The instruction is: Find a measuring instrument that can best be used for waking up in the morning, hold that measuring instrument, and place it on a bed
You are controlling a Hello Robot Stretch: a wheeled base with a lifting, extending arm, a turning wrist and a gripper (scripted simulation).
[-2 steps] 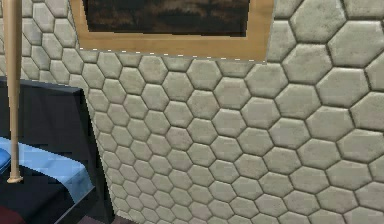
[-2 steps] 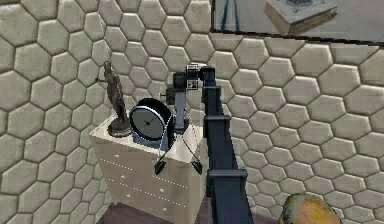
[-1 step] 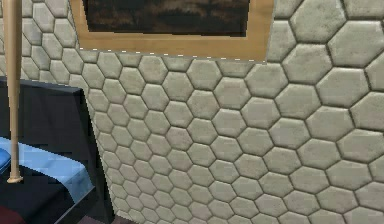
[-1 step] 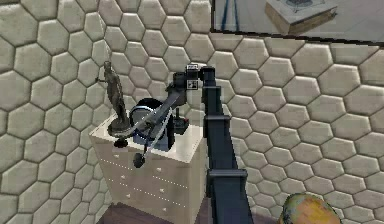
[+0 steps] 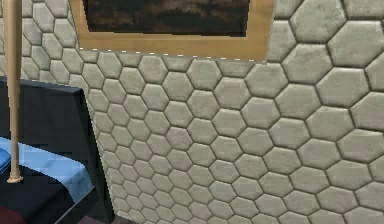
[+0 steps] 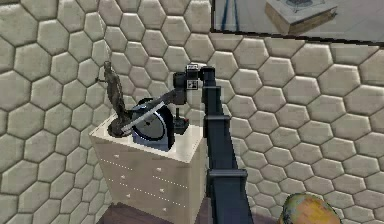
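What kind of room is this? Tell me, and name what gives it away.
Most likely a bedroom. A bed with blue bedding stands at the forward view's left, a framed picture hangs on the hexagon-patterned wall, and the arm side view has a cream chest of drawers against the wall.

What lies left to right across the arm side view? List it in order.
Dark slender statue, dark round clock, gripper, dark arm bar, orange-yellow object at the bottom edge.
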